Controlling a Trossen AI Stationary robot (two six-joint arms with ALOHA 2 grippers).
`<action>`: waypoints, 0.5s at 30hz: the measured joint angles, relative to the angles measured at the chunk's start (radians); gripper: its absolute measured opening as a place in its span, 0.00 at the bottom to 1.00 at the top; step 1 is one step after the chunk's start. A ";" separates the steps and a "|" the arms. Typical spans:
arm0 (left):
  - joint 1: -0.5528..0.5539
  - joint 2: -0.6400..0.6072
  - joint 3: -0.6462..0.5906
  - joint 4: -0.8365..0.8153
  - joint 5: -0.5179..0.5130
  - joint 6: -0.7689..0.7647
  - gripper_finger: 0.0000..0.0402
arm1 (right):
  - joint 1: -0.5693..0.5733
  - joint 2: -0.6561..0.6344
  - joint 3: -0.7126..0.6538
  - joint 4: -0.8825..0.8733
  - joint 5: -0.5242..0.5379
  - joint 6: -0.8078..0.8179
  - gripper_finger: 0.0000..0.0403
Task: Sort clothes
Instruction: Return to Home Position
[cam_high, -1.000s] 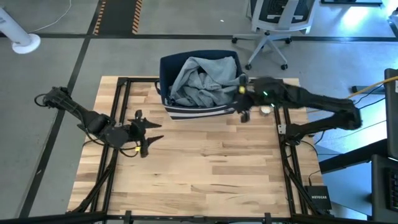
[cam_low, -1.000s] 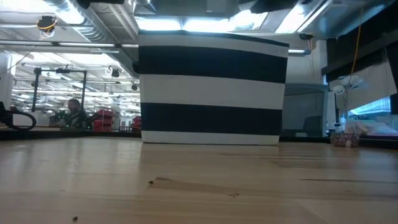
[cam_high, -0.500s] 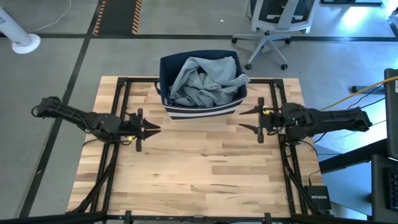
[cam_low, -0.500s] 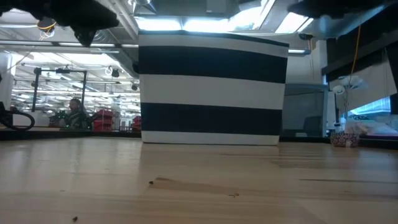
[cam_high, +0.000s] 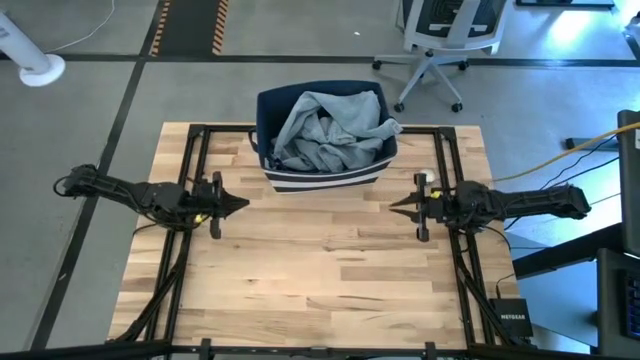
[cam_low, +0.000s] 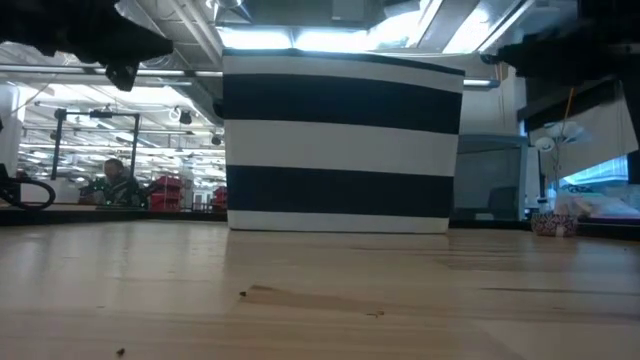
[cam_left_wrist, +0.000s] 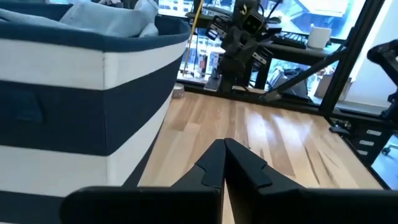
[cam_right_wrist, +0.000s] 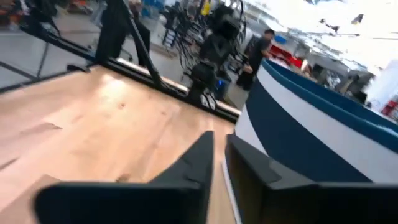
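Note:
The clothes (cam_high: 325, 130), a heap of light grey-blue garments, lie piled in the navy bin with white stripes (cam_high: 262, 110) at the table's far middle. The low view shows the bin's front wall (cam_low: 340, 140). My left gripper (cam_high: 243, 203) hovers level over the table's left side, near and left of the bin, shut and holding nothing (cam_left_wrist: 224, 144). My right gripper (cam_high: 392, 205) hovers level over the right side, facing the left one. Its fingers are drawn nearly together with nothing between them (cam_right_wrist: 219, 140).
Black frame rails (cam_high: 190, 180) run along the table's left and right sides under both arms. Bare wood (cam_high: 320, 260) spreads between the grippers and toward the near edge. An office chair (cam_high: 435, 40) stands beyond the far edge. A person (cam_low: 115, 180) sits far behind.
My right gripper has come away from the bin's right side, down and toward the near edge, has levelled out and nearly shut. My left gripper has sunk, turned level toward the table's middle and shut. The bin and the clothes have not moved.

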 joint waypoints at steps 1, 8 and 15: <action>0.003 -0.013 -0.009 0.001 0.000 0.001 0.00 | 0.000 -0.016 -0.014 0.013 -0.007 0.001 0.13; 0.017 -0.095 -0.072 -0.004 0.029 -0.001 0.00 | 0.000 -0.124 -0.101 0.014 0.050 -0.001 0.07; 0.017 -0.204 -0.118 -0.005 0.059 0.020 0.00 | 0.000 -0.206 -0.143 -0.033 0.103 0.001 0.11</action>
